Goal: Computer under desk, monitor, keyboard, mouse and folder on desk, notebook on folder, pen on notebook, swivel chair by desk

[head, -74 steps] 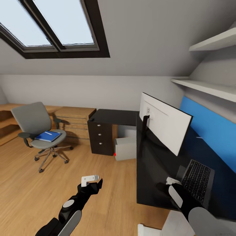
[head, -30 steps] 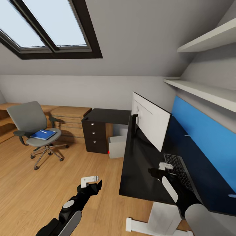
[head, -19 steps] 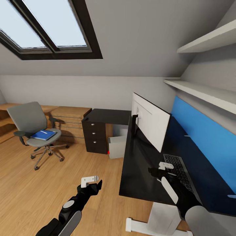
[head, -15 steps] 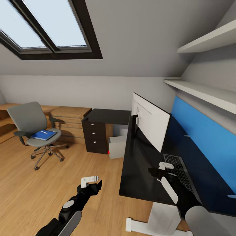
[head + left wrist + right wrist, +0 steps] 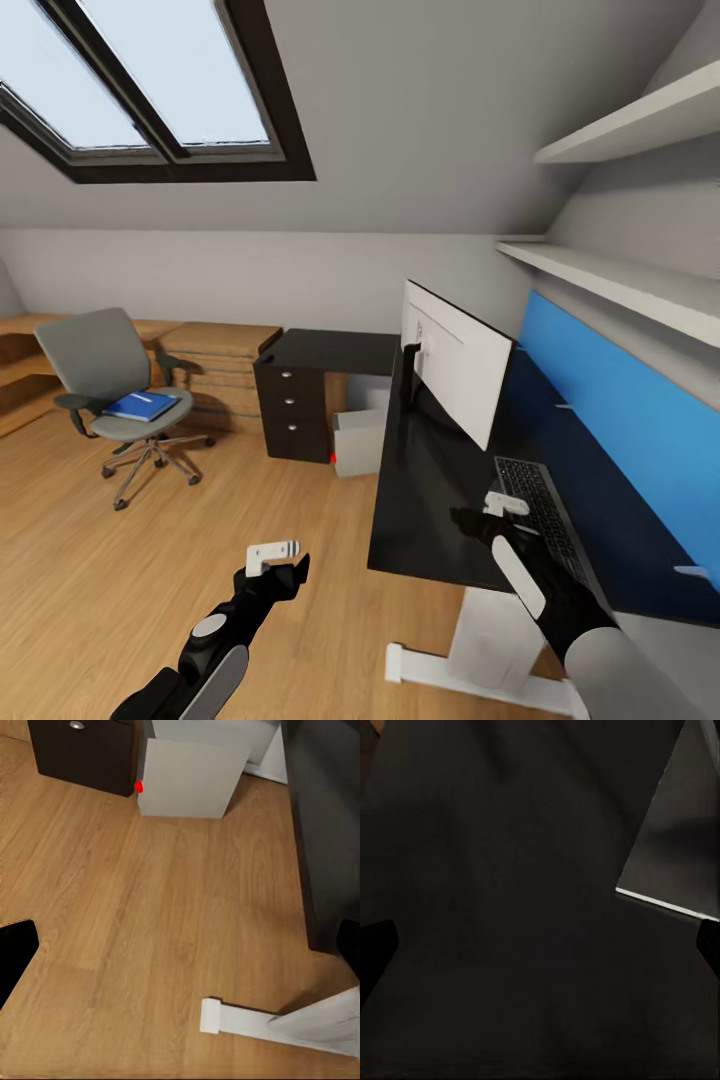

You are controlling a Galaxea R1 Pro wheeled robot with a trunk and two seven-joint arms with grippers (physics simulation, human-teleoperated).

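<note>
Desk (image 5: 430, 490) top, glossy black, lies nearest on the right of the head view, with its white leg and foot (image 5: 285, 1024) on the wooden floor (image 5: 130, 560) below. The right gripper (image 5: 478, 515) hangs low over this top beside the near end of the keyboard (image 5: 535, 505); in the right wrist view its two dark fingertips (image 5: 376, 949) sit wide apart at the picture's edges, so the jaws are spread and carry nothing, and the monitor (image 5: 679, 832) corner reflects pale above the black surface. The left gripper (image 5: 275, 560) floats over bare floor, clear of the desk; the left wrist view shows its fingertips (image 5: 15, 952) likewise far apart and empty, and beyond them the computer (image 5: 191, 776), a pale tower with a red button, standing on the floor. The keyboard lies flat on the desk along the blue wall panel (image 5: 620, 410), just past the monitor's near edge. The monitor (image 5: 455, 355) stands upright on the desk, white back toward the room. Farther on, the computer (image 5: 358, 442) sits under the desk beside the dark drawer unit (image 5: 295, 410). Well apart to the left stands the swivel chair (image 5: 120, 385), with the blue folder (image 5: 140, 405) lying on its seat and a thin whitish pen (image 5: 147, 397) on the folder. A wooden dresser (image 5: 220, 370) lines the far wall under the skylight (image 5: 150, 90).
</note>
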